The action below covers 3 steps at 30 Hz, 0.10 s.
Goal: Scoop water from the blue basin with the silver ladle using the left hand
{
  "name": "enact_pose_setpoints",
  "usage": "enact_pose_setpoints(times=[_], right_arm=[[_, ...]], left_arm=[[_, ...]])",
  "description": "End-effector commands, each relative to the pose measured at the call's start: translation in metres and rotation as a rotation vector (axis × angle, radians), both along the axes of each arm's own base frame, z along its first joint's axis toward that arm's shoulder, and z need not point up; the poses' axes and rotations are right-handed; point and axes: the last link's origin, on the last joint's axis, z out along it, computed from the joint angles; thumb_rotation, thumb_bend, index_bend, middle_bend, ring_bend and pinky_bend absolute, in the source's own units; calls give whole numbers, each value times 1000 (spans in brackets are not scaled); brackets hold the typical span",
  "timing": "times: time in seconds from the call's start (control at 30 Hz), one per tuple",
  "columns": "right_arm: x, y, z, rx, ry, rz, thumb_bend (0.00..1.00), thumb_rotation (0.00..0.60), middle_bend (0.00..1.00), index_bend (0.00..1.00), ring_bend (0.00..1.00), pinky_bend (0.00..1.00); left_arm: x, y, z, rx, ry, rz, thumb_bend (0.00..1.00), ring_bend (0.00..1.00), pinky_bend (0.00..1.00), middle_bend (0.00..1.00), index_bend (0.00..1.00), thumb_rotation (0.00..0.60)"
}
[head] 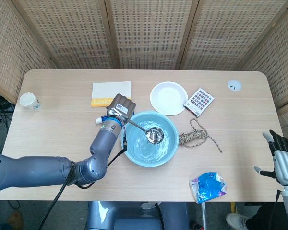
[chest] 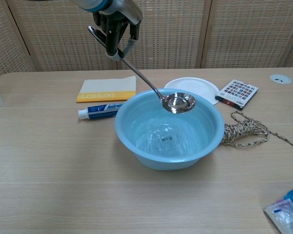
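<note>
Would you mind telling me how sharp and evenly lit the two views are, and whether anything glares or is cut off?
Head view: even, soft light, sharp throughout, only faint shadows on the table; the right hand sits at the frame edge. Chest view: the silver ladle bowl shows bright reflections, the water in the blue basin glints with ripples, and the left hand is cropped at the top.

Blue basin (chest: 136, 141) (silver ladle (chest: 180, 102))

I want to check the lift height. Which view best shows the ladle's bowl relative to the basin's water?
The chest view: side-on, the ladle's bowl hangs clear above the water in the blue basin. The head view looks straight down, so the bowl just overlaps the water.
</note>
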Motion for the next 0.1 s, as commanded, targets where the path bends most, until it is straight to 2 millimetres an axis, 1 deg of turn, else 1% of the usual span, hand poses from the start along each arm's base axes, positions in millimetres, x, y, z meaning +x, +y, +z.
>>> enact_pose_setpoints(times=[0.03,0.1], right_arm=[[0,0,0,-1,1,2,0,600,0,0,0,0],[1,0,0,-2,1,2,0,600,0,0,0,0]], left_arm=[[-2,0,-1,-5,-1,17,853,988,1000,929,1000,600],[-2,0,-1,-8,0,23,854,988,1000,929,1000,600]])
